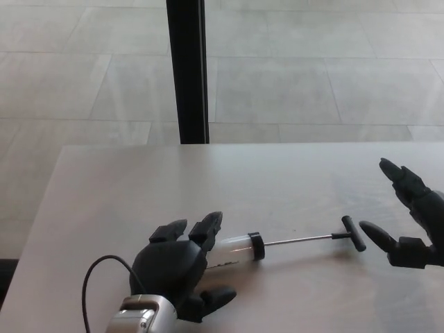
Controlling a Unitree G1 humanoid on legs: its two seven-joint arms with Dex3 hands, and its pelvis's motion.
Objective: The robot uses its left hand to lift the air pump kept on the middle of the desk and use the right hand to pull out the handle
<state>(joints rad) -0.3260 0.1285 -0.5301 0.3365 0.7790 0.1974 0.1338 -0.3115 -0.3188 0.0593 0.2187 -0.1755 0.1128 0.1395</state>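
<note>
Nearest to the camera, the left hand rests over the barrel end of the air pump, its fingers spread apart and not clamped on the barrel. The pump lies flat on the surface, near the middle, so it looks set down, not lifted. Its rod is drawn out to the right and ends in the handle. Just beside the handle, but apart from it, the right hand hangs with its fingers open. Farther back stands a black post.
</note>
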